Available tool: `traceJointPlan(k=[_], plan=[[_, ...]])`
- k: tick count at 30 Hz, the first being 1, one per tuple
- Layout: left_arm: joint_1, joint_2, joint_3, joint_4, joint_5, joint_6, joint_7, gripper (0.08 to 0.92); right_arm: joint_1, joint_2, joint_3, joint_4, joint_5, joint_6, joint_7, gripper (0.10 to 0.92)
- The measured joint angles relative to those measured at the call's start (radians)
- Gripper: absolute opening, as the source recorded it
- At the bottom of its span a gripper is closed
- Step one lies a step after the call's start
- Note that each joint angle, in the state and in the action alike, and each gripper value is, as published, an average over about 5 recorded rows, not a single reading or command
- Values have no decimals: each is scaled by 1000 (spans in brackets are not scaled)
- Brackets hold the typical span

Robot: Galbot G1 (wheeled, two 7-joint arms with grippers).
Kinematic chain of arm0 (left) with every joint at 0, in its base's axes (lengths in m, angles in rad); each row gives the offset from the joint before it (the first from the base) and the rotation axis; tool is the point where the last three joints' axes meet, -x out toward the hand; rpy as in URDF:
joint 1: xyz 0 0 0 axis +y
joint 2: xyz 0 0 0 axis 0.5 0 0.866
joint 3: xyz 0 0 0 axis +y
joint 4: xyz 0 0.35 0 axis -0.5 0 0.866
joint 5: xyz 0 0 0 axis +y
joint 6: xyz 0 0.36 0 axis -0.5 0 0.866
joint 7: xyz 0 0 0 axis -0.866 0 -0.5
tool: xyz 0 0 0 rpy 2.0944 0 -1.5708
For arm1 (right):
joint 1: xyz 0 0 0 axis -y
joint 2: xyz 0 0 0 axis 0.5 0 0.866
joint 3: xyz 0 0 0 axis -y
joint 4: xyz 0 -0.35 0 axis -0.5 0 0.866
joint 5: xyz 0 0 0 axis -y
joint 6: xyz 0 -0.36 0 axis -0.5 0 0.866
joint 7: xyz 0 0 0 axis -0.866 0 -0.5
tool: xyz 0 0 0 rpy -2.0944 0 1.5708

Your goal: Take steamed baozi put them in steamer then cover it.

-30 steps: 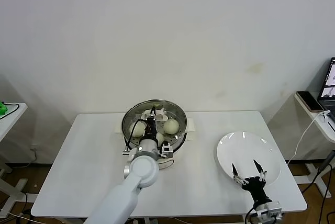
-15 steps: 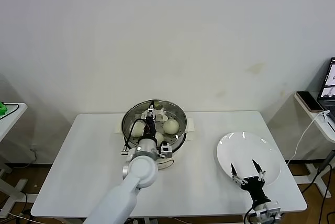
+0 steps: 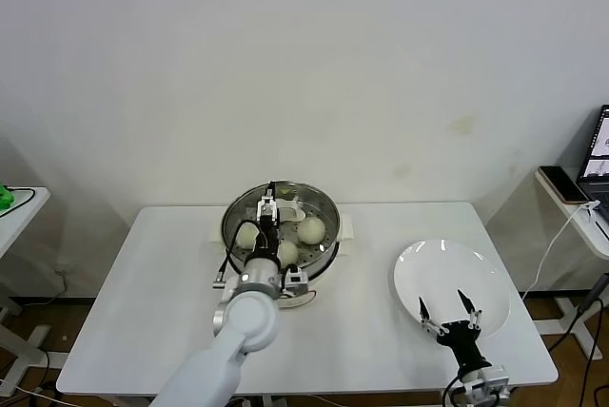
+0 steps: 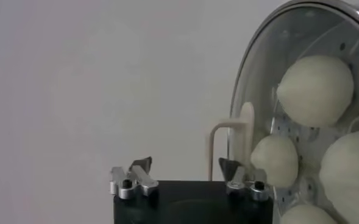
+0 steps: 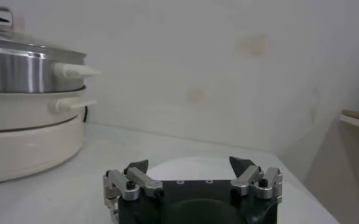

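A lab: bare white wall [image 3: 304, 55], white table [image 3: 143, 312], laptop [image 3: 599, 155].

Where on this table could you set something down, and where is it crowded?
Bare tabletop lies left of the steamer, and between it and the empty white plate. Crowded: the steamer holds baozi, with the open left hand above; the right hand hovers over the plate's near rim.

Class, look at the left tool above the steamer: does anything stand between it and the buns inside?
Yes. The glass lid sits on the steamer, covering the buns, directly between them and the open left tool.
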Motion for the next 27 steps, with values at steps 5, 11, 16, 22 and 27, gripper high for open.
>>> traceJointPlan(k=[5,11,16,22,27], plan=[[35,13,-12,-43,-3,-7,-1,823,0,0,0,-1,-1,0,1,823],[91,24,-33,-111,-9,-20,-13,823,-2,-1,1,-3,-1,2,4,823],[152,20,-63,-186,-21,-35,-28,823,-4,-4,-1,-5,-1,6,8,823],[246,3,-115,-279,-78,-65,-70,823,-13,-17,-5,-9,7,15,16,823],[345,-20,-178,-340,-206,-118,-140,823,-18,-24,-11,0,19,20,24,823]])
